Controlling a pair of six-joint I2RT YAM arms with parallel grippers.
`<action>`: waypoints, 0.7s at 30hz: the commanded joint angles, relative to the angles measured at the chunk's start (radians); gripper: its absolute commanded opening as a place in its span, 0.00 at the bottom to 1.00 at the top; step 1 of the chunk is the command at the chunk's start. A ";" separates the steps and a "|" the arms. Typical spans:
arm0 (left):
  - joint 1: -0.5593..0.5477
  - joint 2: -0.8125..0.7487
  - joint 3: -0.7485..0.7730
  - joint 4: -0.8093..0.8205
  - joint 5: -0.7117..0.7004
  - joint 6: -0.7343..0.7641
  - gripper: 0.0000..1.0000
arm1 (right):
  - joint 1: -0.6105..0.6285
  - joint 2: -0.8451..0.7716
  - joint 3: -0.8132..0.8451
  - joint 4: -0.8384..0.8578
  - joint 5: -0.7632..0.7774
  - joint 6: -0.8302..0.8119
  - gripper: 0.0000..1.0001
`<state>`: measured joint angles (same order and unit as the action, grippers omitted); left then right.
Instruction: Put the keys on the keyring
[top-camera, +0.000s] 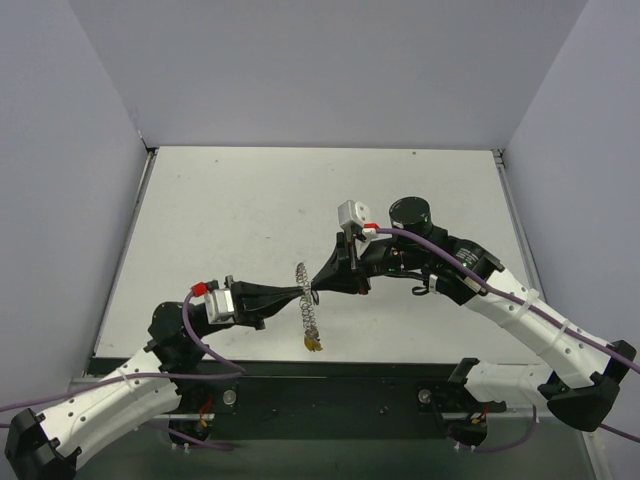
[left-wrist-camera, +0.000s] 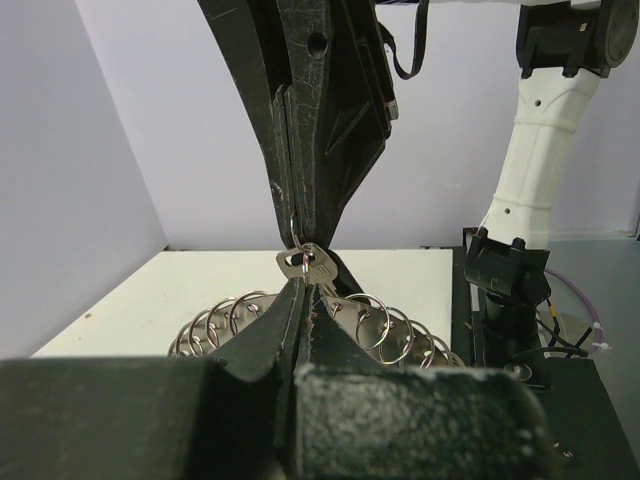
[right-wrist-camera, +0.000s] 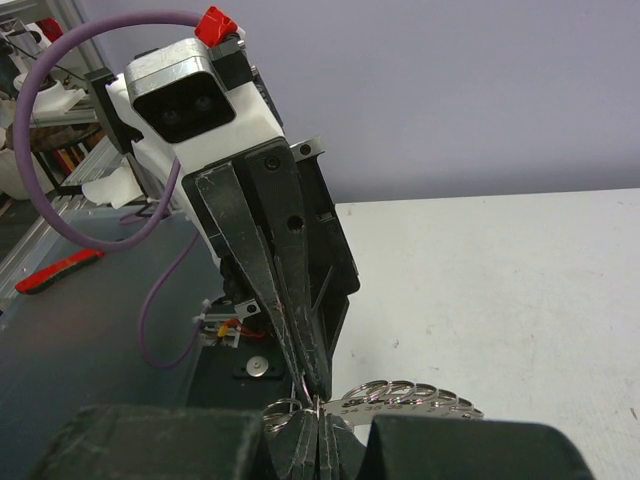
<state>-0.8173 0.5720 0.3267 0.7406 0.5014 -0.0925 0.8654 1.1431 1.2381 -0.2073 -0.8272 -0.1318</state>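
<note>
Left gripper (top-camera: 303, 293): jaws fully closed, nipping the keyring (top-camera: 309, 316) at mid-strip.
Right gripper (top-camera: 320, 289): jaws closed likewise, tip to tip with the left, pinching a silver key (left-wrist-camera: 305, 263), apparently by a thin wire loop.
Location: keyring between both tips, over the near half of the table (top-camera: 220, 220); it hangs clear of the surface.
Handling note: step judged to be threading the key. Hold the strip steady, feed the key's eye along one wire end in small rotations, and avoid pulls that bend the small rings.
Count: grippers, two; keyring, one; keys seen, two: one silver, one yellow key (top-camera: 313, 345) at the strip's near end. Other colours not visible.
</note>
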 joint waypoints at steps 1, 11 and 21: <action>-0.006 -0.018 0.052 0.062 -0.011 0.002 0.00 | 0.007 0.007 0.035 0.020 -0.027 -0.017 0.00; -0.005 -0.021 0.054 0.066 -0.009 0.007 0.00 | 0.007 0.009 0.035 0.013 -0.024 -0.017 0.00; -0.006 -0.015 0.051 0.052 -0.021 0.013 0.00 | 0.007 -0.005 0.038 0.008 -0.013 -0.019 0.00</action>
<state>-0.8173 0.5629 0.3271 0.7414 0.5014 -0.0917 0.8658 1.1564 1.2381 -0.2214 -0.8253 -0.1345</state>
